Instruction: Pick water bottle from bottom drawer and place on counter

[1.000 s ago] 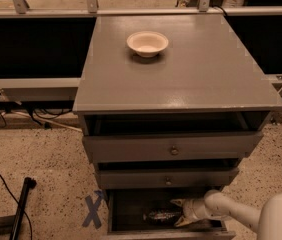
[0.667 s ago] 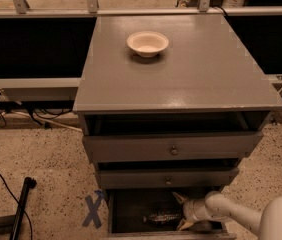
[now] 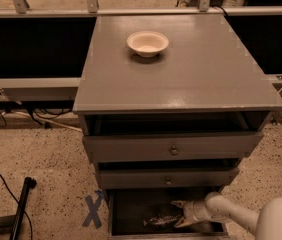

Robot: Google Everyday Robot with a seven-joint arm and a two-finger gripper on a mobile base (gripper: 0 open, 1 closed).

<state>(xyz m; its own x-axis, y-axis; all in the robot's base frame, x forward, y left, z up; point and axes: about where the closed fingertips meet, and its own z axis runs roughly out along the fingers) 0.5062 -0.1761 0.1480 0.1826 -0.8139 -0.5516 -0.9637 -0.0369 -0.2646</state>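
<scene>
The bottom drawer [image 3: 131, 204] is pulled open and shows a dark interior. The water bottle [image 3: 158, 220] lies on its side on the drawer floor, small and crinkled. My gripper [image 3: 177, 214] reaches into the drawer from the right on a white arm. Its two fingers are spread open, and their tips are at the bottle's right end, not closed on it. The counter [image 3: 191, 69] is the broad grey top of the cabinet, well above the gripper.
A pale bowl [image 3: 148, 43] sits on the counter near its back. Two shallower drawers [image 3: 173, 149] with small knobs stand slightly open above the bottom drawer. A blue X mark [image 3: 93, 209] and a dark pole [image 3: 21, 204] lie on the speckled floor to the left.
My gripper has edged slightly deeper toward the bottle and has partly closed. The bottle has not moved.
</scene>
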